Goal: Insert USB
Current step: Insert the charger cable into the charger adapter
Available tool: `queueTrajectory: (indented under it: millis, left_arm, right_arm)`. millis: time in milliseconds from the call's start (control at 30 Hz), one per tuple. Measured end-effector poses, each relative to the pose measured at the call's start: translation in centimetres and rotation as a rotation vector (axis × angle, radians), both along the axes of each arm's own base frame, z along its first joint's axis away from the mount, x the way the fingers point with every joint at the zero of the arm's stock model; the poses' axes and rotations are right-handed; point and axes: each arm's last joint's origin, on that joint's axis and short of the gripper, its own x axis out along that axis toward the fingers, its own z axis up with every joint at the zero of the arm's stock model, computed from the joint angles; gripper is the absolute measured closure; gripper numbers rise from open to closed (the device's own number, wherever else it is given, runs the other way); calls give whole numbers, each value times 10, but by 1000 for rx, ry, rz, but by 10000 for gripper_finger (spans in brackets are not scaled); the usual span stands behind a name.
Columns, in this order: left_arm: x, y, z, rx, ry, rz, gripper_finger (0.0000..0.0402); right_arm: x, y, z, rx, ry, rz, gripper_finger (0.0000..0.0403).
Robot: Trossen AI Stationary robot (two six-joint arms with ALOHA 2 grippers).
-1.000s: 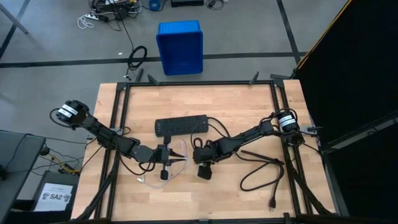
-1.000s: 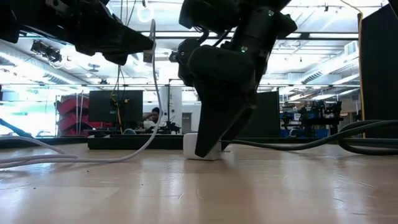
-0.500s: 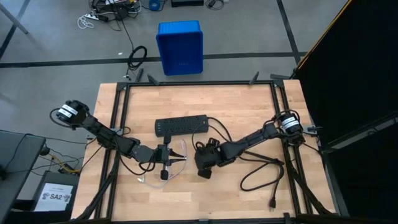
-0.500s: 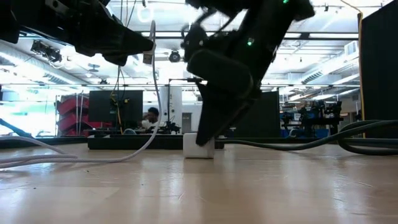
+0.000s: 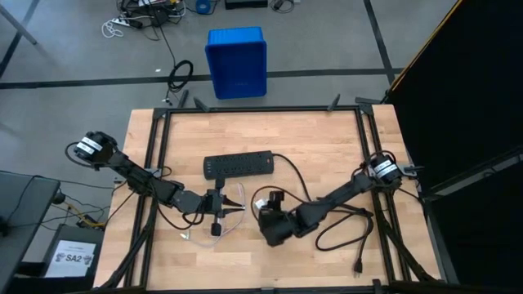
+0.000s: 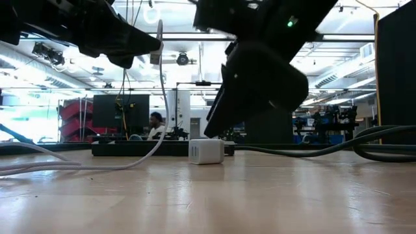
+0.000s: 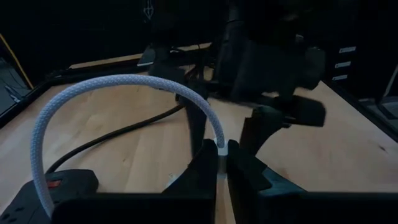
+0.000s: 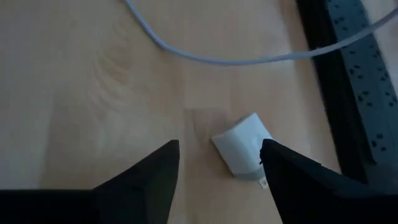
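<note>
Right gripper (image 8: 214, 165) spread wide, empty, hovering over table (image 5: 327, 155); power strip (image 5: 238, 166) beyond it, white cube adapter (image 8: 239, 149) just ahead between fingertips, untouched. Left gripper (image 7: 222, 155) nearby, pinching plug end of USB (image 7: 93, 90), cable arching up and trailing behind. Risk, as judged: loose adapter may skid or tip if fingers close off-centre; stiff cable could twist plug out of line.

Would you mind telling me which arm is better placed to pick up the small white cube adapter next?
The right one, probably. Its gripper hangs open just above the small white cube adapter, which lies free on the wooden table. The left gripper is occupied, shut on the thin whitish-grey braided cable.
</note>
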Motion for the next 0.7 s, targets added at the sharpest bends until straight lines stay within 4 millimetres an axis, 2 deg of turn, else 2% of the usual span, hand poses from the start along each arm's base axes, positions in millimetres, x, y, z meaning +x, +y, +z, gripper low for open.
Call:
queueTrajectory:
  millis: [233, 333, 700]
  left_arm:
    - [0, 0, 0, -2, -3, 0, 402]
    - [0, 0, 0, 0, 1, 0, 402]
    - [0, 0, -2, 7, 16, 0, 402]
  right_arm:
    - [14, -38, -3, 116, 97, 59, 204]
    - [17, -50, -3, 106, 118, 63, 201]
    - [21, -63, -4, 109, 146, 118, 196]
